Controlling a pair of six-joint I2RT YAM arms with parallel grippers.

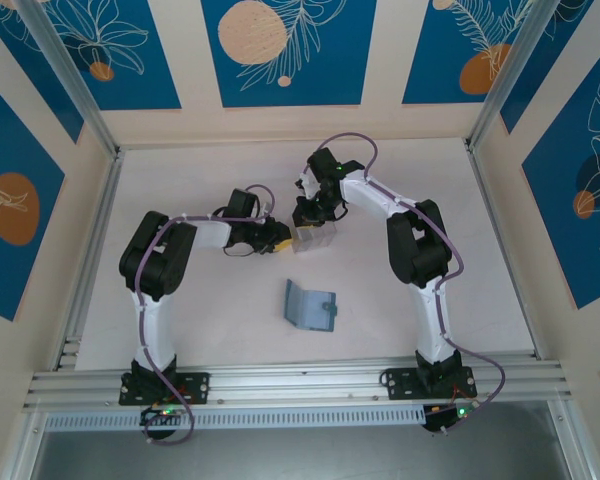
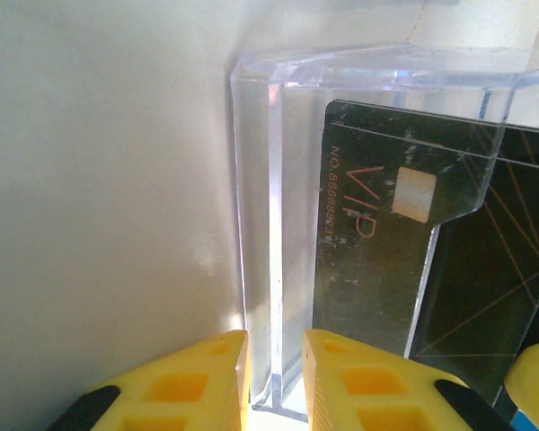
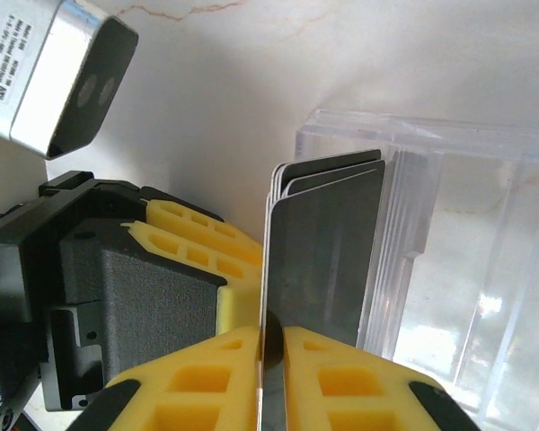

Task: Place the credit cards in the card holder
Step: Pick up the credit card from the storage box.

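Lying nearest the arm bases, the card holder (image 1: 308, 305) rests open on the table (image 1: 200, 330), roughly midway between the two arms and touched by neither of them. Its teal faces are spread, with one panel angled up a little off the surface; the pockets are too small to make out from above.

Beyond it, both grippers meet at the clear box (image 1: 320, 241), which stands well apart from the card holder on the far side. The left gripper (image 2: 274, 341) comes in from the left, its yellow fingers pressed onto the box's side wall, apparently steadying it. The right gripper (image 3: 271, 337) reaches in from the far right, and its fingers are pinching the near edge of the credit cards (image 3: 328, 242). How many cards are caught I cannot tell; three dark edges show at the top of the stack.

The cards stand on edge at the open end of the box, faces upright, their long axis seemingly running straight away from the right gripper's fingers.

The coming move turns on one relation. The card holder lies back toward the bases from the right gripper, almost directly in line with it, so that arm is the natural carrier. Judging by this, the cards must slide clear of the box first, then travel toward the near edge and turn from upright to nearly flat to meet a pocket.
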